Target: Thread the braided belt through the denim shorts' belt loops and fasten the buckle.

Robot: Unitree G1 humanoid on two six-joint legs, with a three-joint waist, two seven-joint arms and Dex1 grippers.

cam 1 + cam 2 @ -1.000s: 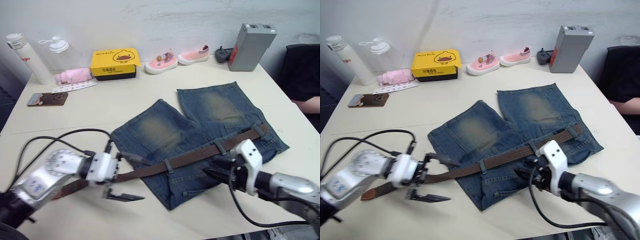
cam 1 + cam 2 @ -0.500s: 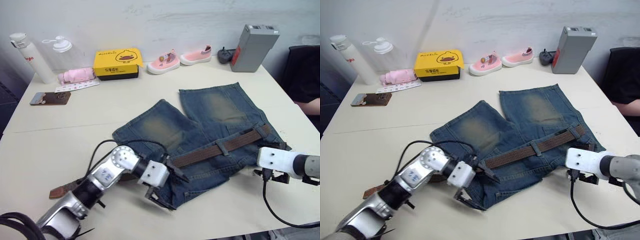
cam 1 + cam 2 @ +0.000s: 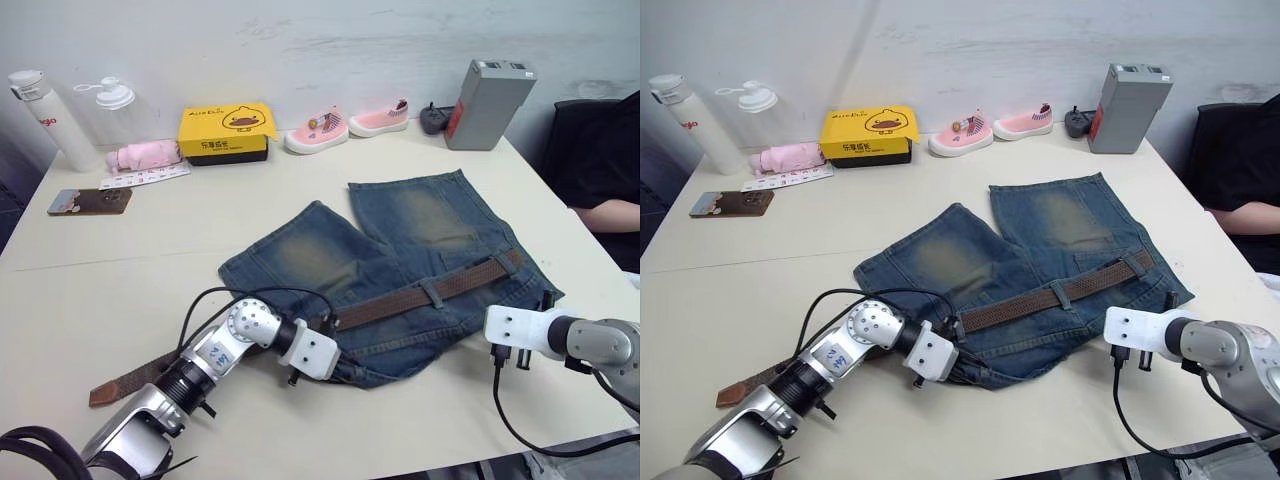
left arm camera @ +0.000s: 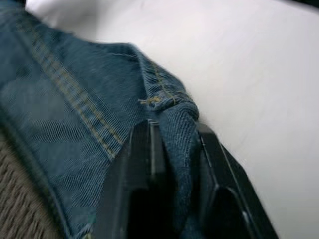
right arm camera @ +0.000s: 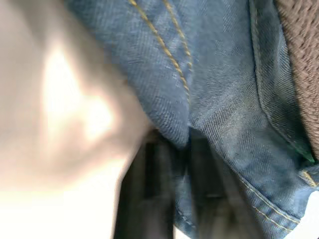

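Observation:
The denim shorts (image 3: pixel 400 240) lie flat on the table, waistband toward me. The braided belt (image 3: pixel 400 303) runs along the waistband under belt loops (image 3: pixel 432 292), and its tan tip (image 3: pixel 108 388) trails onto the table at the left. The buckle is hidden. My left gripper (image 4: pixel 174 134) is shut on the folded waistband edge at the shorts' left corner (image 3: pixel 350 368). At the waistband's right end, my right gripper (image 5: pixel 179 144) is shut on the denim edge (image 3: pixel 540 300), beside the brown strap (image 5: pixel 299 59).
Along the back of the table stand two bottles (image 3: pixel 40 118), a pink roll (image 3: pixel 140 157), a yellow box (image 3: pixel 227 130), pink shoes (image 3: pixel 315 132) and a grey box (image 3: pixel 482 103). A phone (image 3: pixel 88 200) lies at the left. A person (image 3: pixel 605 170) sits at the right.
The left gripper moved right along the belt to the waistband's left corner and shut on the denim. The right gripper moved to the waistband's right end and shut on the denim.

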